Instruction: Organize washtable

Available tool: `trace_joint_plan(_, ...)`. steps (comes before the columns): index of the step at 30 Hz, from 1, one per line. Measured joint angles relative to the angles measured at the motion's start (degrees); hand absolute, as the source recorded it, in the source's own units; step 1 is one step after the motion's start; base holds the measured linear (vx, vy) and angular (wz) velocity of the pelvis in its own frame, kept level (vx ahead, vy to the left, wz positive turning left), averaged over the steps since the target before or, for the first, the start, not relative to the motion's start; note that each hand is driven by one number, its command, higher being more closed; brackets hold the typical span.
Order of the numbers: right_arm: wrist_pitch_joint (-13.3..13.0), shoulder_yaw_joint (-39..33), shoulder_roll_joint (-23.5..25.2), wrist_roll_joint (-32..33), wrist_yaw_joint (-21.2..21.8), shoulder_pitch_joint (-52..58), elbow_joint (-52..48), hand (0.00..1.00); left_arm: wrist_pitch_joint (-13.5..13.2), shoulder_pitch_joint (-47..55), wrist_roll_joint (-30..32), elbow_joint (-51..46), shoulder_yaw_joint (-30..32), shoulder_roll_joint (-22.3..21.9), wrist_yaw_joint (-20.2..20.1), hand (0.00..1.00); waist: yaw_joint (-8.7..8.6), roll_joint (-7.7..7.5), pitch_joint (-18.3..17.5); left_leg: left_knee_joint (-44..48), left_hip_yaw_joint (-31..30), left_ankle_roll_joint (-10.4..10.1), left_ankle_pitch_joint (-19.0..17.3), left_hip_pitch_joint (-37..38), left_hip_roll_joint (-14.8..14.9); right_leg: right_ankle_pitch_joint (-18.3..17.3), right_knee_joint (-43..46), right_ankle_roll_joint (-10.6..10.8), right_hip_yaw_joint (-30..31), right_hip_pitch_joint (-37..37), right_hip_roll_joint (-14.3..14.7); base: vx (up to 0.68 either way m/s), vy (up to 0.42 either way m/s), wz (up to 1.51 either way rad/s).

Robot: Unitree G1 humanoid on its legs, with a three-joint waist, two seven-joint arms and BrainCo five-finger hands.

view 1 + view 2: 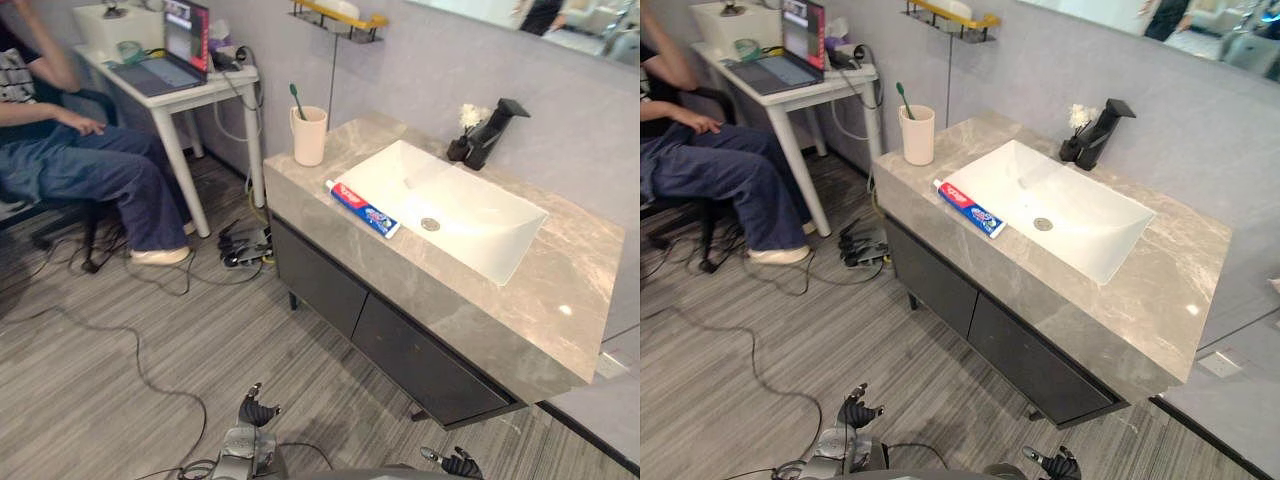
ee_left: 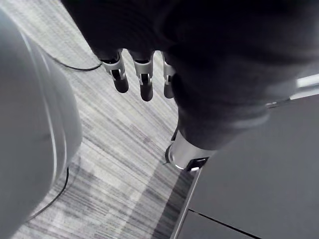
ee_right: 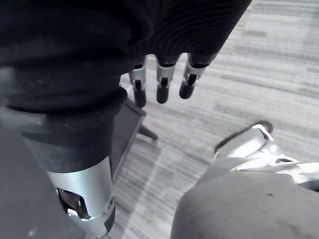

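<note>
A grey marble washtable (image 1: pixel 560 290) holds a white rectangular basin (image 1: pixel 480 235). A red, white and blue toothpaste tube (image 1: pixel 364 209) lies along the basin's front left rim. At the counter's left end stands a beige cup (image 1: pixel 309 136) with a green toothbrush (image 1: pixel 297 100) in it. A black faucet (image 1: pixel 495 130) and a small dark vase of white flowers (image 1: pixel 463 135) stand behind the basin. My left hand (image 1: pixel 255 410) and right hand (image 1: pixel 455 463) hang low over the floor, well short of the cabinet. Both have relaxed fingers (image 2: pixel 144 79) (image 3: pixel 162 82) and hold nothing.
Dark cabinet doors (image 1: pixel 320 275) face me under the counter. A yellow wall shelf (image 1: pixel 340 18) hangs above the cup. A person (image 1: pixel 80 160) sits at a white desk (image 1: pixel 215 88) with a laptop (image 1: pixel 180 50) to the left. A power strip and cables (image 1: pixel 245 245) lie on the floor.
</note>
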Motion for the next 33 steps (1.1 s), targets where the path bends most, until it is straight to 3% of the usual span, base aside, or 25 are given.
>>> trace_joint_plan(1, 0.1, -1.1, -0.1, 0.2, 0.2, 0.1, 0.5, 0.0, 0.3, 0.1, -0.4, 0.6, -1.5, 0.2, 0.0, 0.0, -0.35, 0.01, 0.1, -1.0, 1.2, 1.0, -0.6, 2.3, -1.1, 4.4, 5.6, -0.2, -1.6, -2.9, -1.6, 0.12, 0.282, -0.47)
trace_joint_plan(2, 0.0, -1.8, 0.1, 0.3, 0.2, 0.3, 0.6, 0.0, 0.4, 0.2, -0.4, 1.0, -2.1, 0.4, -0.1, 0.0, -0.88, 0.18, 0.2, -1.5, 2.0, 1.5, -1.1, 4.1, -1.4, 5.7, 9.4, 0.2, -2.5, -4.4, -1.8, 0.22, 0.281, -0.33)
trace_joint_plan(3, 0.3, -2.0, -0.1, 0.2, 0.2, 0.6, 0.8, 0.0, 0.6, 0.8, -0.5, 1.2, -2.7, 1.0, -0.1, 0.0, -1.82, 0.19, 0.3, -3.0, 2.8, 2.9, -2.0, 7.6, -2.0, 4.2, 16.1, -0.3, -5.5, -6.6, -1.2, 0.21, 0.201, -0.29)
trace_joint_plan(5, 0.6, -2.8, 0.3, 0.2, 0.2, 1.8, 0.8, 0.0, 0.6, 1.0, -0.5, 1.5, -2.6, 1.1, -0.1, 0.0, -2.67, 0.55, 0.4, -6.1, 3.9, 3.6, -2.4, 11.7, -2.1, -0.2, 17.6, -0.3, -11.2, -8.6, 1.0, 0.28, 0.172, -0.24)
trace_joint_plan(6, 0.9, -3.4, 0.8, 0.2, 0.2, 3.2, 0.2, 0.0, 0.6, 0.9, -0.5, 1.5, -2.4, 0.9, -0.2, 0.0, -3.12, 0.84, 0.4, -8.6, 4.7, 3.8, -2.6, 13.8, -2.1, -2.8, 11.3, 0.3, -16.7, -10.3, 2.9, 0.23, 0.063, -0.13)
trace_joint_plan(8, 1.4, -4.0, 1.3, 0.2, 0.2, 4.6, 0.3, 0.0, 0.6, 0.8, -0.5, 1.4, -2.3, 0.6, -0.3, 0.0, -2.93, 0.89, 0.4, -10.6, 6.4, 3.9, -2.6, 15.5, -2.3, -2.8, -1.5, 0.0, -24.9, -9.9, 2.5, 0.29, 0.038, -0.28)
trace_joint_plan(9, 2.2, -3.9, 1.4, 0.3, 0.1, 5.0, 0.1, 0.0, 0.7, 0.9, -0.5, 1.3, -1.2, 0.1, -0.3, 0.0, -2.59, 0.7, 0.3, -11.5, 8.1, 2.5, -3.4, 17.2, -3.0, -0.6, -11.6, -2.1, -32.6, -8.3, 1.5, 0.46, 0.008, -0.49)
trace_joint_plan(10, 2.3, -3.7, 1.2, 0.3, 0.1, 5.1, -0.2, 0.0, 1.1, 1.0, -0.6, 1.2, 0.1, -0.8, -0.3, 0.0, -3.1, 1.55, 0.3, -11.3, 8.8, 1.1, -5.3, 18.5, -2.8, 0.7, -13.6, -6.7, -36.0, -7.3, 1.5, 0.43, -0.006, -0.49)
trace_joint_plan(11, 2.3, -3.4, 0.5, 0.3, 0.2, 5.6, -0.5, 0.0, 1.2, 1.2, -0.6, 1.0, 1.3, -1.8, -0.4, 0.0, -3.01, 2.38, -0.2, -10.5, 9.5, -0.3, -5.6, 19.7, -2.2, -0.2, -13.4, -6.6, -35.9, -6.7, 2.2, 0.48, 0.038, -0.16)
trace_joint_plan(12, 2.4, -2.7, 0.0, 0.4, 0.1, 6.1, -1.9, 0.0, 1.0, 0.8, -0.7, -0.1, 4.4, -3.3, -0.4, 0.0, -3.26, 3.87, 0.2, 0.9, 9.1, -1.8, -5.3, 16.2, 0.4, -2.3, -13.1, -5.9, -36.5, -5.2, 3.4, 0.46, 0.023, -0.07)
trace_joint_plan(14, 2.5, -2.4, -0.6, 0.5, -0.2, 6.5, -4.0, 0.0, 1.0, 0.0, -1.0, -2.5, 8.8, -5.5, -0.1, 0.0, -2.49, 5.16, 1.5, 25.2, 7.1, -4.7, 5.1, 6.4, 7.5, -4.9, -13.1, -6.4, -35.7, -1.4, 5.5, 0.47, -0.009, -0.25)
trace_joint_plan(16, 2.5, -1.0, -1.3, 0.9, -0.8, 6.3, -4.6, 0.0, 1.1, 1.3, -2.8, -3.6, 10.8, -5.5, -0.1, 0.0, -1.78, 5.44, 1.3, 35.6, 8.2, -5.1, 5.5, 3.2, 12.7, -6.3, -13.1, -7.0, -34.1, 1.6, 6.9, 0.44, 0.034, -0.69)
trace_joint_plan(18, 2.6, -1.0, -1.0, 1.2, -1.5, 5.9, -4.4, 0.0, 1.1, 1.6, -3.4, -4.0, 12.2, -5.4, 0.0, 0.0, -1.64, 4.72, 0.9, 34.9, 9.4, -4.3, 5.1, 0.5, 14.8, -6.7, -15.3, -6.4, -31.8, 3.7, 7.0, 0.4, 0.061, -0.69)
trace_joint_plan(20, 2.5, -1.2, -1.0, 2.5, -1.4, 4.9, -4.2, 0.0, 1.1, 2.0, -5.0, -4.5, 12.6, -5.4, 0.1, 0.0, -1.43, 4.31, 0.7, 23.2, 10.4, -2.4, 3.9, -0.4, 17.4, -5.7, -18.2, -4.7, -27.6, 5.0, 6.9, 0.37, 0.113, -0.76)
trace_joint_plan(22, 2.0, -1.2, -1.2, 2.6, -1.4, 3.0, -3.5, 0.0, 1.0, 2.2, -5.1, -4.0, 12.6, -5.2, 0.2, 0.0, -1.5, 4.26, 0.7, 12.2, 4.1, -2.6, 3.7, -0.1, 16.3, -4.9, -19.7, -3.3, -23.3, 5.1, 7.1, 0.28, 0.228, -0.93)
trace_joint_plan(23, 1.8, -0.7, -1.6, 2.6, -1.4, 1.8, -2.2, 0.0, 0.9, 2.2, -5.2, -3.3, 12.5, -4.9, 0.3, 0.0, -1.43, 4.14, 0.5, 6.6, -2.5, -2.6, 3.7, 0.6, 14.3, -4.6, -20.0, -2.3, -20.4, 4.7, 7.2, 0.25, 0.392, -1.5)
trace_joint_plan(24, 1.6, -0.3, -2.2, 2.6, -1.3, 0.7, -1.6, 0.0, 1.0, 2.6, -5.7, -3.0, 12.6, -4.9, 0.4, 0.0, -0.09, 4.56, 0.0, -0.3, -13.1, -2.6, 3.7, 2.9, 11.0, -4.7, -19.2, -0.8, -16.0, 3.3, 7.7, 0.18, 0.394, -1.54)
trace_joint_plan(25, 1.4, -0.3, -2.3, 2.6, -1.4, 0.7, -1.8, 0.0, 1.0, 2.8, -5.9, -3.0, 12.8, -5.1, 0.8, 0.0, 0.68, 5.02, -0.3, -2.6, -17.3, -2.7, 3.7, 4.1, 10.0, -5.1, -18.3, 0.0, -13.9, 2.3, 7.9, 0.16, 0.486, -1.72)
trace_joint_plan(26, 0.8, -0.3, -2.3, 2.5, -1.4, 0.7, -2.3, 0.0, 0.9, 3.5, -6.7, -3.0, 12.7, -5.5, 1.2, 0.0, 0.43, 5.95, -1.0, -6.3, -22.9, -4.4, 4.7, 5.2, 8.7, -6.1, -15.8, 2.1, -11.1, 0.3, 7.8, 0.15, 0.654, -1.36)
trace_joint_plan(27, 0.5, -0.4, -2.2, 2.5, -1.3, 0.8, -2.3, 0.0, 0.9, 3.6, -7.2, -2.1, 12.2, -5.7, 1.2, 0.0, -0.4, 5.84, -2.8, -8.8, -22.8, -11.9, 0.8, 6.8, 6.9, -6.5, -14.3, 5.0, -8.2, -2.0, 6.0, 0.13, 0.658, -1.0)
trace_joint_plan(29, 1.0, -0.5, -1.6, 2.5, -1.1, 1.1, -2.3, 0.0, 0.9, 2.8, -7.2, -1.8, 12.0, -5.6, 1.2, 0.0, -1.54, 4.39, -3.4, -9.8, -20.4, -10.8, -0.7, 7.3, 4.2, -5.0, -15.8, 7.8, -6.6, -2.9, 3.2, 0.03, 0.496, -0.54)
trace_joint_plan(30, 1.4, -0.3, -0.9, 2.4, -0.6, 0.9, -2.5, 0.0, 1.0, 2.6, -7.3, -1.7, 12.0, -4.8, 1.2, 0.0, -0.89, 2.95, -3.3, -9.8, -15.1, -10.3, -0.9, 8.1, 2.1, -1.1, -19.2, 8.5, -4.4, -2.6, 0.6, -0.05, 0.437, -0.77)
trace_joint_plan(31, 1.7, -0.4, -0.9, 2.3, -0.5, 1.0, -2.6, 0.0, 1.0, 2.8, -7.3, -1.7, 11.7, -4.5, 1.2, 0.0, -0.28, 2.91, -3.3, -9.5, -12.7, -10.2, -0.9, 8.6, 2.0, 1.0, -20.5, 7.5, -5.0, -2.6, 0.2, -0.12, 0.505, -1.37)
trace_joint_plan(32, 2.0, -0.2, -1.1, 2.2, -0.2, 1.3, -2.7, 0.0, 0.9, 3.5, -7.3, -1.7, 10.6, -3.8, 1.2, 0.0, 0.47, 3.47, -3.4, -9.6, -9.1, -8.6, -0.3, 9.1, 2.2, 6.8, -24.3, 5.1, -10.1, -2.2, -1.2, -0.16, 0.373, -1.29)
trace_joint_plan(33, 2.0, 0.4, -1.8, 2.0, -0.2, 0.8, -2.7, 0.0, 1.0, 3.9, -7.2, -1.8, 10.0, -3.2, 1.1, 0.0, 0.15, 3.96, -3.7, -12.0, -4.9, -5.4, 0.3, 10.3, 2.3, 7.4, -23.4, 3.5, -18.5, -1.9, -3.3, -0.16, 0.345, -1.11)
